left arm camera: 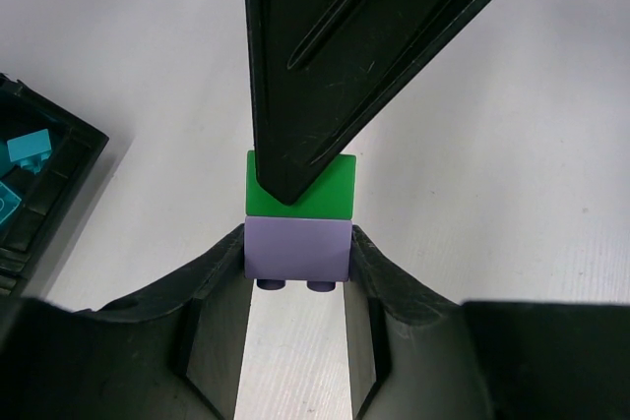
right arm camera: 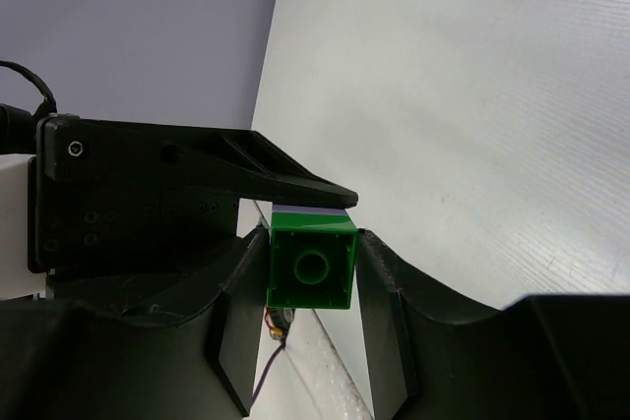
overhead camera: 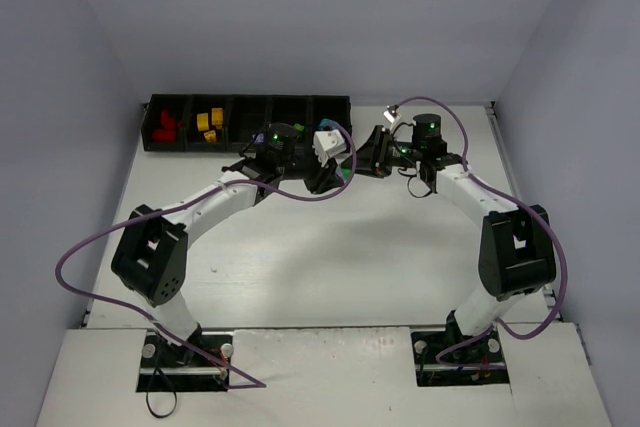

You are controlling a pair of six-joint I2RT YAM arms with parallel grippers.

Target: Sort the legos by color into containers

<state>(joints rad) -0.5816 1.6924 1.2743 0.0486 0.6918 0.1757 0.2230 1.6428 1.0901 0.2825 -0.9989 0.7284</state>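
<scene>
Holding what seems hard, light, slippery plastic: left gripper [left arm camera: 297, 240] pinches the lilac brick [left arm camera: 297, 253] by its flat sides, right gripper [right arm camera: 311, 239] is around the green brick [right arm camera: 311, 270] but not yet closed on it.

Tray [overhead camera: 290, 119] sits along the far edge of the worktop [overhead camera: 330, 267], left of centre. Bricks [overhead camera: 165, 127] lie in its leftmost compartment, further bricks [overhead camera: 210, 124] in the next one to the right. Just right of the tray's right end and before it, a two-brick stack [left arm camera: 298, 223] is clamped from one side: left fingers [left arm camera: 212, 282] on one brick, right fingers [right arm camera: 394, 282] still open around the other.
</scene>
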